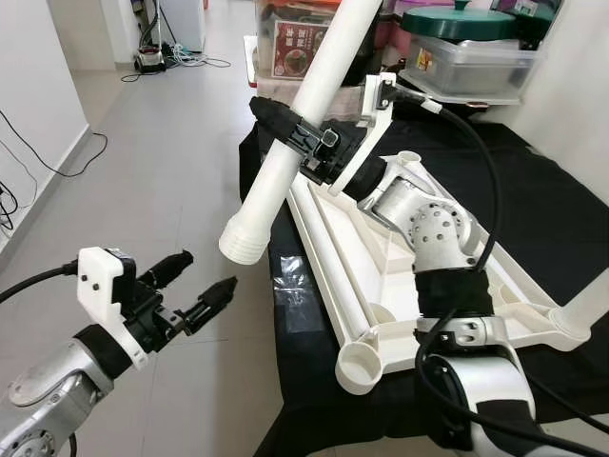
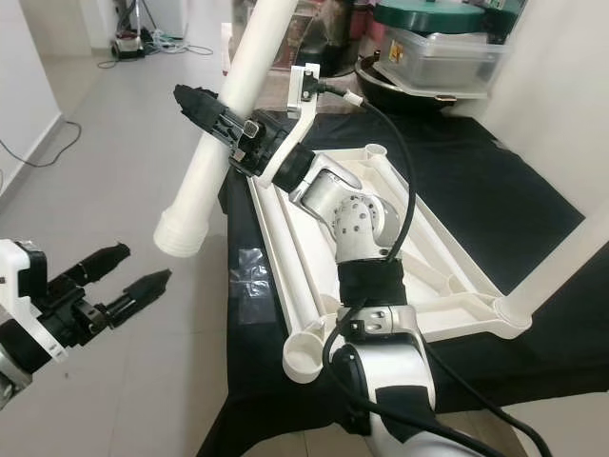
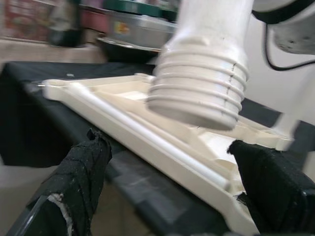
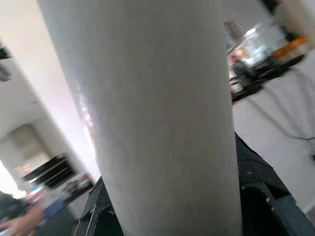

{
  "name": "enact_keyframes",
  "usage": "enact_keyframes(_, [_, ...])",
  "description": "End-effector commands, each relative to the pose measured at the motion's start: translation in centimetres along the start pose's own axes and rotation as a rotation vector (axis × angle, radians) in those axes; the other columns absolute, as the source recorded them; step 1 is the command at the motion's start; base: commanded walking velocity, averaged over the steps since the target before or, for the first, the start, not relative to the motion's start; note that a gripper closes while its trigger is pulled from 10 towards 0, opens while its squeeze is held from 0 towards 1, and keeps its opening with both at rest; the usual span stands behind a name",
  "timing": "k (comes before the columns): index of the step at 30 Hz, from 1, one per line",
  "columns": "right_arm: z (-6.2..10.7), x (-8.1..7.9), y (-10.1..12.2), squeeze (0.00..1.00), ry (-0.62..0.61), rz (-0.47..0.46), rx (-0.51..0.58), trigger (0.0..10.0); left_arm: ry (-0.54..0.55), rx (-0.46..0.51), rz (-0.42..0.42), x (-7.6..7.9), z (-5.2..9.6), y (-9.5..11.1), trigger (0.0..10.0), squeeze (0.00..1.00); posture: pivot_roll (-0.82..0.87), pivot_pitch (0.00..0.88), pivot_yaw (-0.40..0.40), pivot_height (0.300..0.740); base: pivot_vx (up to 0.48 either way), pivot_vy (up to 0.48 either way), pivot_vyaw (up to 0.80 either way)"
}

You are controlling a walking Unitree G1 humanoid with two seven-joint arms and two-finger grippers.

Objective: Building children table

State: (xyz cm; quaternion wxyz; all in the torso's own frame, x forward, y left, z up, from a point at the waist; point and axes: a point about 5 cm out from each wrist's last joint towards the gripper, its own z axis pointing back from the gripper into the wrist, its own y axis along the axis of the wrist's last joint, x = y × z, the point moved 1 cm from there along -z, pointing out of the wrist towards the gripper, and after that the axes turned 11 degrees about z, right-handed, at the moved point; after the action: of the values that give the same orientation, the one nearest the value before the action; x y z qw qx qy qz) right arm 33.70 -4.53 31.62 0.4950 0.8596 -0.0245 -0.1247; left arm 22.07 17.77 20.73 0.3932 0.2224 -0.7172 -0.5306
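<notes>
A white tabletop [image 1: 419, 276] lies upside down on a black cloth [image 1: 561, 219], with round sockets at its corners. My right gripper [image 1: 285, 129] is shut on a long white table leg [image 1: 304, 114], held tilted above the tabletop's left side. The leg's threaded end [image 1: 245, 238] points down and left, out over the floor. Below that end my left gripper [image 1: 200, 281] stands open, low and to the left, with nothing between its fingers. The threaded end [image 3: 199, 93] hangs just ahead of the black fingers [image 3: 81, 172]. Another white leg [image 1: 595, 305] stands in the right corner socket.
Grey tiled floor [image 1: 152, 190] stretches to the left. Boxes and a lidded pot [image 1: 466, 48] crowd the far edge of the cloth. Cables [image 1: 57, 162] run along the left wall. A clear plastic bag [image 1: 295, 295] lies on the cloth beside the tabletop.
</notes>
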Motion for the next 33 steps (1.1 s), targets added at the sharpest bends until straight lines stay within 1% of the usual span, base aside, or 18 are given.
enact_keyframes(1, [-0.1, -1.2, 0.2, 0.00, 0.095, -0.002, 0.009, 0.0, -0.075, -0.036, 0.006, 1.0, -0.2, -0.2, 10.0, 0.00, 0.11, 0.000, -0.072, 0.740, 0.000, 0.000, 0.00])
enact_keyframes(2, [-0.1, -1.2, 0.2, 0.00, 0.095, -0.002, 0.009, 0.0, -0.075, -0.036, 0.006, 1.0, -0.2, -0.2, 10.0, 0.00, 0.11, 0.000, -0.072, 0.740, 0.000, 0.000, 0.00])
enact_keyframes(3, [-0.3, -2.8, 0.0, 0.00, 0.258, -0.049, 0.024, 0.0, -0.178, -0.091, 0.015, 2.1, -0.7, -0.9, 10.0, 0.00, 0.11, 0.000, -0.075, 0.740, 0.000, 0.000, 0.00])
enact_keyframes(5, [-0.3, -2.8, 0.0, 0.00, 0.258, -0.049, 0.024, 0.0, -0.178, -0.091, 0.015, 2.1, -0.7, -0.9, 10.0, 0.00, 0.11, 0.000, -0.075, 0.740, 0.000, 0.000, 0.00])
enact_keyframes(8, [-0.6, -5.4, -1.2, 0.00, 0.471, -0.087, -0.005, 0.0, -0.290, -0.132, 0.021, 3.1, -1.9, -1.1, 10.0, 0.00, 0.13, 0.000, -0.086, 0.740, 0.000, 0.000, 0.00])
enact_keyframes(9, [-0.6, -5.4, -1.2, 0.00, 0.471, -0.087, -0.005, 0.0, -0.290, -0.132, 0.021, 3.1, -1.9, -1.1, 10.0, 0.00, 0.13, 0.000, -0.086, 0.740, 0.000, 0.000, 0.00])
enact_keyframes(12, [-0.7, -7.3, -2.7, 0.00, 0.593, -0.118, -0.042, 0.0, -0.349, -0.147, 0.029, 3.4, -2.5, -0.8, 10.0, 0.00, 0.12, 0.000, -0.078, 0.740, 0.000, 0.000, 0.00])
enact_keyframes(15, [-0.6, -8.0, -3.4, 0.00, 0.632, -0.130, -0.062, 0.0, -0.387, -0.150, 0.037, 3.8, -2.7, -0.6, 10.0, 0.00, 0.13, 0.000, -0.078, 0.740, 0.000, 0.000, 0.00])
enact_keyframes(18, [-0.6, -8.1, -3.6, 0.00, 0.642, -0.136, -0.068, 0.0, -0.404, -0.152, 0.039, 4.0, -2.8, -0.5, 10.0, 0.00, 0.13, 0.000, -0.078, 0.740, 0.000, 0.000, 0.00])
enact_keyframes(21, [-0.5, -8.2, -4.2, 0.00, 0.652, -0.140, -0.084, 0.0, -0.460, -0.180, 0.035, 4.9, -2.8, -0.7, 10.0, 0.00, 0.13, 0.000, -0.075, 0.740, 0.000, 0.000, 0.00])
enact_keyframes(22, [-0.4, -7.8, -4.3, 0.00, 0.646, -0.134, -0.097, 0.0, -0.488, -0.208, 0.026, 5.4, -2.5, -0.9, 10.0, 0.00, 0.13, 0.000, -0.073, 0.740, 0.000, 0.000, 0.00])
enact_keyframes(24, [-0.4, -7.8, -4.3, 0.00, 0.646, -0.134, -0.097, 0.0, -0.488, -0.208, 0.026, 5.4, -2.5, -0.9, 10.0, 0.00, 0.13, 0.000, -0.073, 0.740, 0.000, 0.000, 0.00])
enact_keyframes(25, [-0.2, -7.1, -4.2, 0.00, 0.635, -0.123, -0.114, 0.0, -0.509, -0.237, 0.017, 5.6, -2.2, -1.2, 10.0, 0.00, 0.13, 0.000, -0.073, 0.740, 0.000, 0.000, 0.00])
enact_keyframes(27, [-0.2, -7.1, -4.2, 0.00, 0.635, -0.123, -0.114, 0.0, -0.509, -0.237, 0.017, 5.6, -2.2, -1.2, 10.0, 0.00, 0.13, 0.000, -0.073, 0.740, 0.000, 0.000, 0.00])
enact_keyframes(28, [0.0, -6.4, -3.9, 0.00, 0.621, -0.112, -0.127, 0.0, -0.514, -0.260, 0.008, 5.7, -1.9, -1.4, 10.0, 0.00, 0.13, 0.000, -0.077, 0.740, 0.000, 0.000, 0.00])
enact_keyframes(30, [0.8, -4.7, -2.3, 0.00, 0.584, -0.069, -0.154, 0.0, -0.503, -0.278, 0.003, 5.5, -1.4, -1.7, 10.0, 0.00, 0.13, 0.000, -0.081, 0.740, 0.000, 0.000, 0.00])
enact_keyframes(31, [0.8, -4.7, -2.3, 0.00, 0.584, -0.069, -0.154, 0.0, -0.503, -0.278, 0.003, 5.5, -1.4, -1.7, 10.0, 0.00, 0.13, 0.000, -0.081, 0.740, 0.000, 0.000, 0.00])
enact_keyframes(33, [1.6, -4.3, -1.6, 0.00, 0.584, -0.044, -0.187, 0.0, -0.496, -0.279, 0.007, 5.4, -1.2, -1.8, 10.0, 0.00, 0.14, 0.000, -0.083, 0.740, 0.000, 0.000, 0.00])
